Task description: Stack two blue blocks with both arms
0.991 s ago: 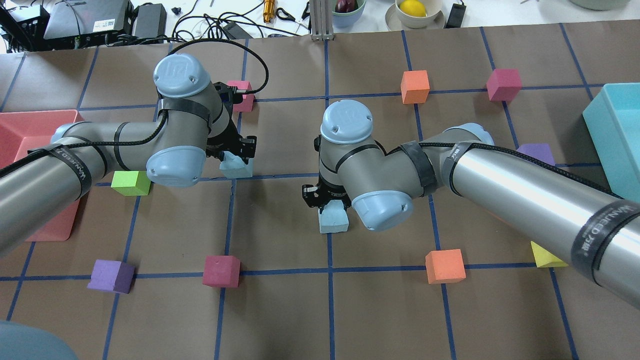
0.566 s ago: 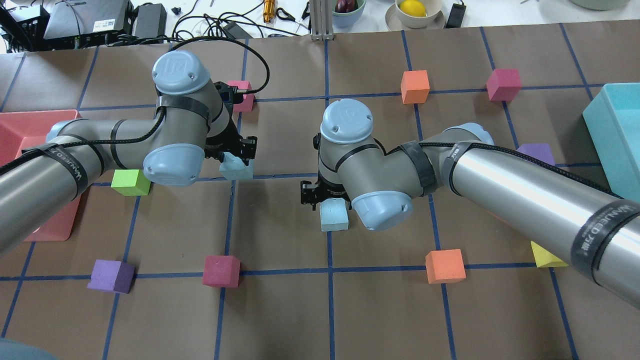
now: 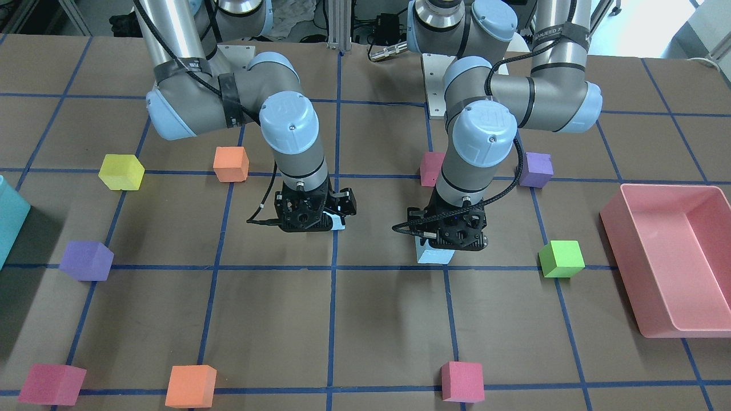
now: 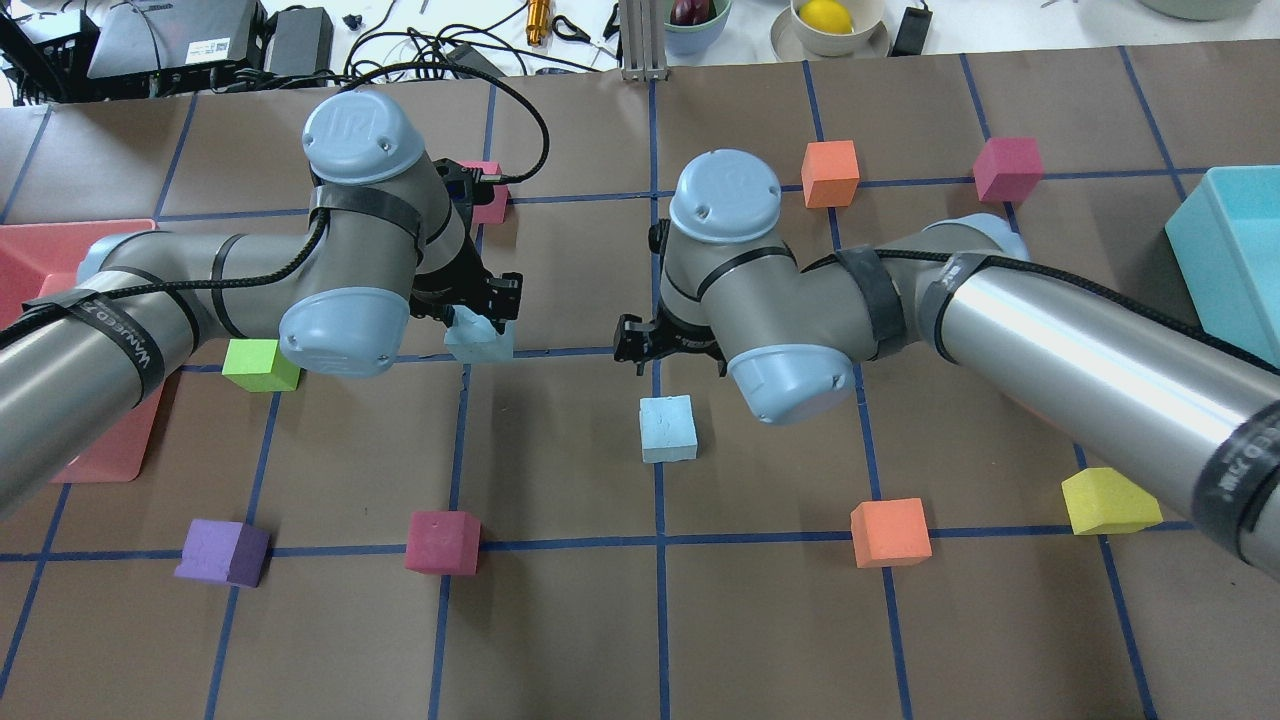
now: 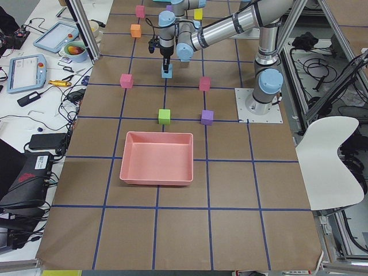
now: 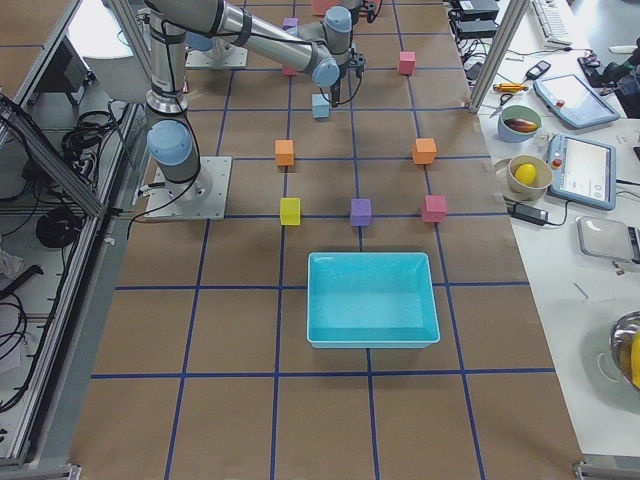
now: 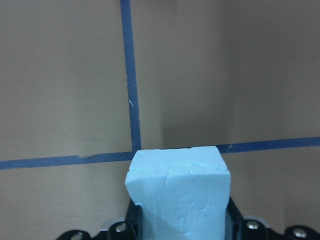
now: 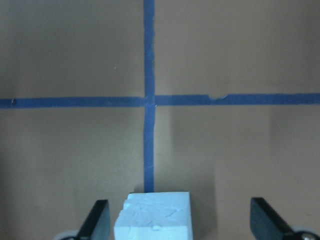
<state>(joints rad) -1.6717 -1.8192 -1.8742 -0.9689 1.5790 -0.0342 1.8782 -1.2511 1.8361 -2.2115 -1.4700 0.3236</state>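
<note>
Clearance first: saw the loose blue block flat on a tape line beneath the right gripper, fingers spread wide, with nearest orange cube and magenta cube well apart. Found the second blue block pinched in the left gripper. Read "REALMAN" on a black arm strap.

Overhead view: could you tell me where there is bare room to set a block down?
The square between the lone blue block and the magenta cube is bare; so is the bottom strip below the orange cube. Crowded around the left hand and right hand.
</note>
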